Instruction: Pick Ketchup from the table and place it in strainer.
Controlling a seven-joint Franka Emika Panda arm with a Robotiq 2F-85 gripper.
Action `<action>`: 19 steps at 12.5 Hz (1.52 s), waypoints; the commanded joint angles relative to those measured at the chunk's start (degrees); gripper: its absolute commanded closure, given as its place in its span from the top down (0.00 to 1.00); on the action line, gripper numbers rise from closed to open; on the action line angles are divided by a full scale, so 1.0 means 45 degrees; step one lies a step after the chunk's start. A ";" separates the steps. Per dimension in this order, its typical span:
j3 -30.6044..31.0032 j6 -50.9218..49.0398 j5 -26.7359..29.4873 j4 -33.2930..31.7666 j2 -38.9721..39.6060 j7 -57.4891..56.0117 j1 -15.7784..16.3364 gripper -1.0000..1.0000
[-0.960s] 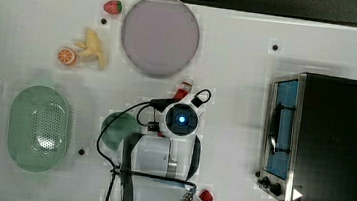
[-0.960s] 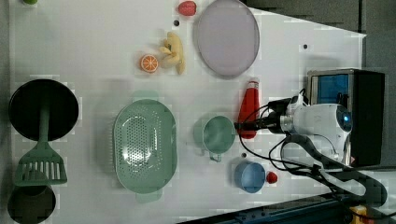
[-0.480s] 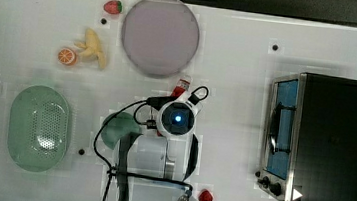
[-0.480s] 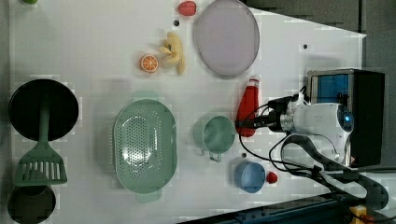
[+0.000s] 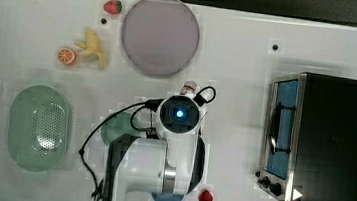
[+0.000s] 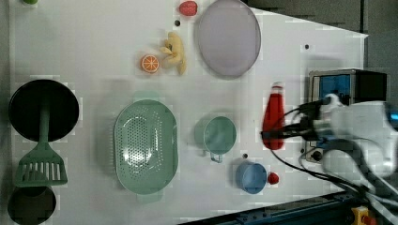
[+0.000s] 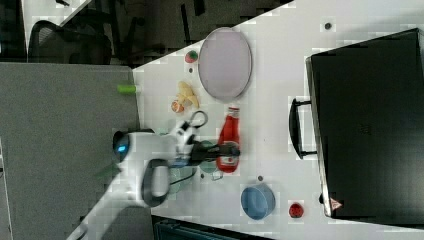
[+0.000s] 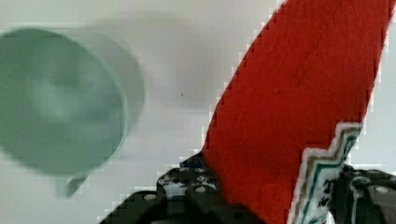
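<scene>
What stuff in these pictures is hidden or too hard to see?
- Ketchup: in the top view the arm covers all but its white cap.
- Blue bowl: in the top view mostly under the arm.
- Green cup: blurred in the wrist view.
- Ketchup label: cut off by the wrist view's edge, unreadable.
- Gripper: its far finger sits behind the bottle in the right view.

Arm reaches over the table; gripper (image 7: 227,151) jaws clamped on Ketchup (image 7: 229,137).

We see a white table (image 6: 94,47) carrying a green cup (image 6: 217,134) just beside the gripper (image 6: 267,136), a blue bowl (image 6: 250,176) and small red fruit (image 6: 272,177) near it, and the strainer (image 6: 145,146), purple plate (image 6: 228,36), strawberry (image 6: 187,7), banana (image 6: 174,47) and orange slice (image 6: 149,63) well apart from it.
</scene>
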 commanded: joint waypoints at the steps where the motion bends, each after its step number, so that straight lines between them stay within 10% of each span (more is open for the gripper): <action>1: 0.0412 -0.2033 0.0029 0.1124 -0.1994 0.0472 -0.0002 0.60; 9: 0.3449 -0.3130 0.0129 0.2116 -0.2522 0.5788 0.0682 0.60; 19: 0.7561 0.0364 0.0344 0.3255 0.1332 1.1616 0.1124 0.60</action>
